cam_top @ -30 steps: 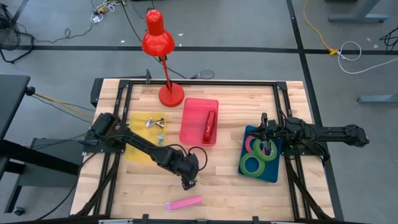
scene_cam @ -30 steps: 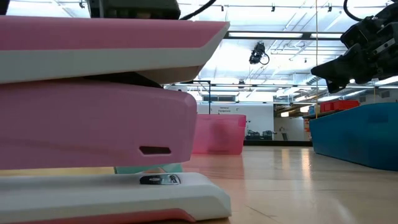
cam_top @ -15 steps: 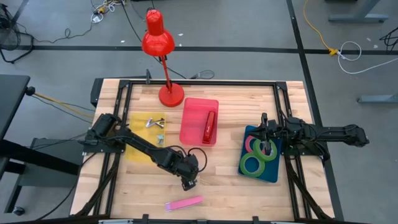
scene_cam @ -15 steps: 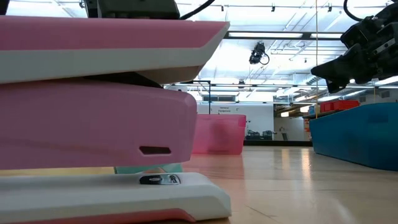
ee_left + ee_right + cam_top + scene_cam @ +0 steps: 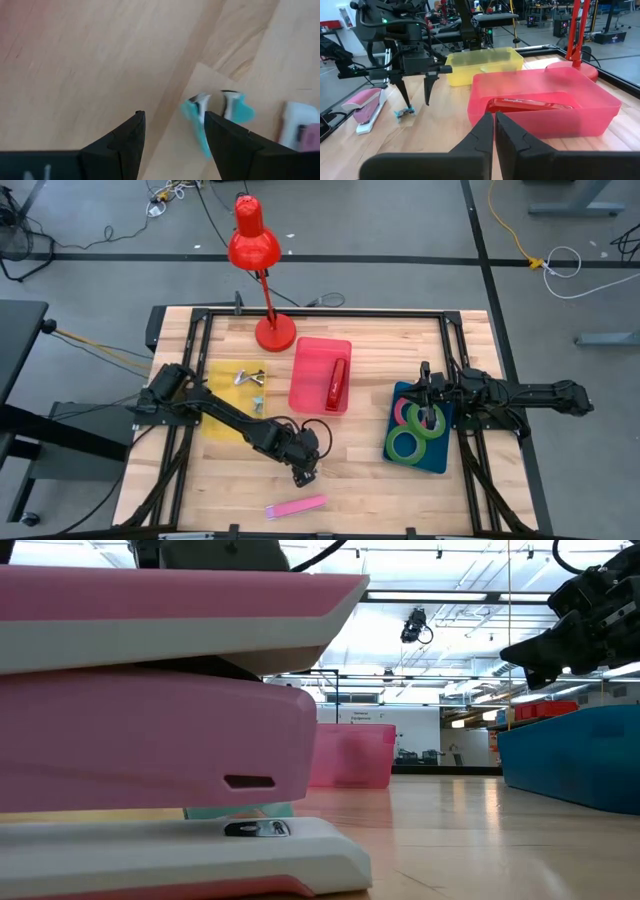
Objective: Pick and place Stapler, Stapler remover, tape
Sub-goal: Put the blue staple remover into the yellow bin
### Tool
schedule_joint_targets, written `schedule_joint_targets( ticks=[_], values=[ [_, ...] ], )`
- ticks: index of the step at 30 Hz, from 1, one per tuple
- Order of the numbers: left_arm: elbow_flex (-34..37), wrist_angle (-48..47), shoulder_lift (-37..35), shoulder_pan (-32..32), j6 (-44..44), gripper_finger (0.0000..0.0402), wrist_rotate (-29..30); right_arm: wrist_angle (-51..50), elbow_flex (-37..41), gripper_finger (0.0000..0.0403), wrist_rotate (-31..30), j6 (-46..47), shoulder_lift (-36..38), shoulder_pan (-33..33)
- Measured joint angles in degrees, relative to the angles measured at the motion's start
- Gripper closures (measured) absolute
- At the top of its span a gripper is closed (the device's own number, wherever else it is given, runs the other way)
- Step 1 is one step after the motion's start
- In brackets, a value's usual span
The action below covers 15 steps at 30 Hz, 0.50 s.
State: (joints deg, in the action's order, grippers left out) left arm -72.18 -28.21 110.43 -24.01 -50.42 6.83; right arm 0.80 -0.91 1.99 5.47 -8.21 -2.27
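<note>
The pink and white plastic stapler point(image 5: 296, 507) sits closest to the front edge of the wooden slatted table point(image 5: 360, 470), flat on the boards, and in the low view it fills most of the frame point(image 5: 160, 720). Just behind it the left gripper point(image 5: 303, 476) points down at the table with its fingers apart, nothing between them. In its wrist view a small teal and white staple remover point(image 5: 215, 117) lies on the wood right by one of the fingers point(image 5: 227, 142), more beside it than between the two. The right wrist view shows the same little remover point(image 5: 405, 113) under the tip of one left finger, can't tell if they actually touch.

Further back on the right, a dark blue plastic bin point(image 5: 440, 450) holds the tape: two green flat tape rolls point(image 5: 405, 444) and a pinkish-red tape roll point(image 5: 406, 412), overlapping each other. The right gripper point(image 5: 428, 408) hovers over that bin's back half, fingers pressed together and holding nothing.

Mid table there's a translucent red plastic bin point(image 5: 310, 375) with a red stapler point(image 5: 338, 383) lying inside it. Left of that is a yellow plastic tray point(image 5: 222, 395) with a few small metal-looking staple removers point(image 5: 251, 378) in it. At the back stands a red desk lamp point(image 5: 258, 255).
</note>
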Motion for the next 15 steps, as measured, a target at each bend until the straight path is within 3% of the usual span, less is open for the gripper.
schedule_joint_targets(
  ticks=[15],
  values=[
    [0.09,0.66,1.0,-0.02,-0.4,0.0205,-0.65,-0.01,0.0,0.0382,0.0,0.01,-0.01,0.01]
  ],
)
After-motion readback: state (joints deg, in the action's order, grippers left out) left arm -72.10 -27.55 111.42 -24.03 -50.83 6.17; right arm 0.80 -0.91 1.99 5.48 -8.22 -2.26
